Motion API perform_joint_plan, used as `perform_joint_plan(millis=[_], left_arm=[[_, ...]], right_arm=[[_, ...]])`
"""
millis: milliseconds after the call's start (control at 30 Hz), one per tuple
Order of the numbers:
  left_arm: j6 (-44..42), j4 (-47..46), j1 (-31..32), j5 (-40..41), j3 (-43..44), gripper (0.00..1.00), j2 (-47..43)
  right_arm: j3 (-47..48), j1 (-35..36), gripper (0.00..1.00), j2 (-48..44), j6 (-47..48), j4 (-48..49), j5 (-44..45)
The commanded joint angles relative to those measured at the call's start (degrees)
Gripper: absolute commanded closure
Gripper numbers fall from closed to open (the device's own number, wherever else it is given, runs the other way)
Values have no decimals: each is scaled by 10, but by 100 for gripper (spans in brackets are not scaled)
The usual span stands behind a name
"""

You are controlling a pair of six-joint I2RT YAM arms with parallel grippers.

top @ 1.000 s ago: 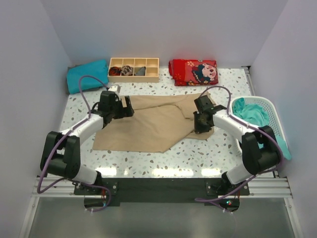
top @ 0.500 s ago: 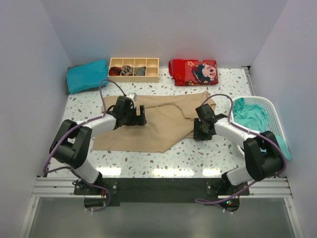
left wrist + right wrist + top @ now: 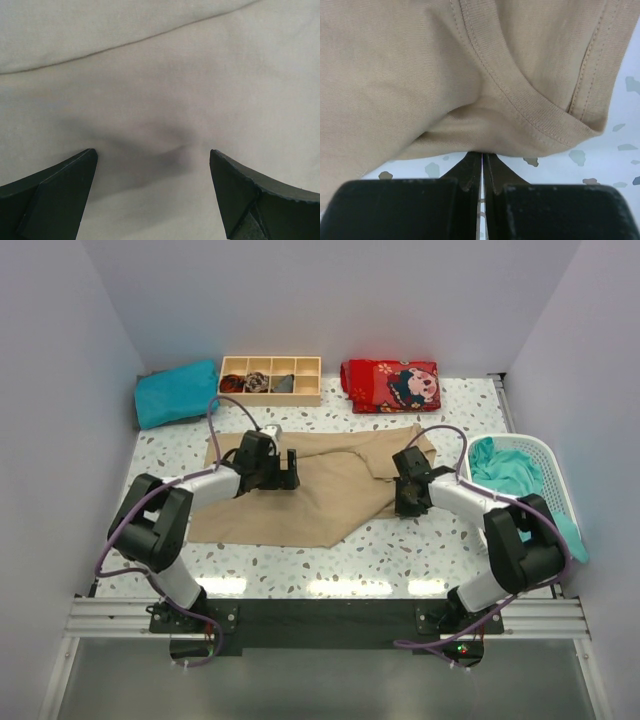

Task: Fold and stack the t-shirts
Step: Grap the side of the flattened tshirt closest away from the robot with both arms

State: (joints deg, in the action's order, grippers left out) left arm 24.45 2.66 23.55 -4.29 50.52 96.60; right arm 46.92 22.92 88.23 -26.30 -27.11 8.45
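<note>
The tan-beige t-shirt (image 3: 320,495) lies spread on the table, partly folded, with its collar (image 3: 520,100) toward the right. My left gripper (image 3: 290,470) is open and low over the shirt's upper middle; its view shows only tan cloth (image 3: 160,75) between the spread fingertips (image 3: 152,160). My right gripper (image 3: 405,502) is shut on the shirt's edge just below the collar, with cloth bunched at its tips (image 3: 483,154). A folded teal t-shirt (image 3: 177,392) lies at the back left. Another teal shirt (image 3: 505,470) sits crumpled in the basket.
A white basket (image 3: 545,455) stands at the right edge. A wooden divided box (image 3: 270,378) and a folded red printed cloth (image 3: 391,385) lie along the back. White walls enclose the speckled table (image 3: 400,550).
My left gripper has moved right across the tan shirt, from its left edge toward the middle. My right gripper has stayed near the collar, shifting only slightly.
</note>
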Motion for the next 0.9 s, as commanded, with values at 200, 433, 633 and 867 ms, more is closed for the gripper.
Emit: perform_joint_plan(millis=[200, 433, 633, 867], left_arm=[[-33, 25, 4, 42, 58, 0, 35], [-55, 60, 4, 67, 113, 0, 84], [-61, 65, 4, 60, 119, 0, 94], [-71, 78, 4, 58, 128, 0, 112]], right_arm=[[34, 5, 100, -160, -37, -145, 12], [71, 5, 100, -220, -52, -244, 2], [93, 5, 100, -305, -77, -302, 37], [165, 5, 100, -263, -56, -306, 124]])
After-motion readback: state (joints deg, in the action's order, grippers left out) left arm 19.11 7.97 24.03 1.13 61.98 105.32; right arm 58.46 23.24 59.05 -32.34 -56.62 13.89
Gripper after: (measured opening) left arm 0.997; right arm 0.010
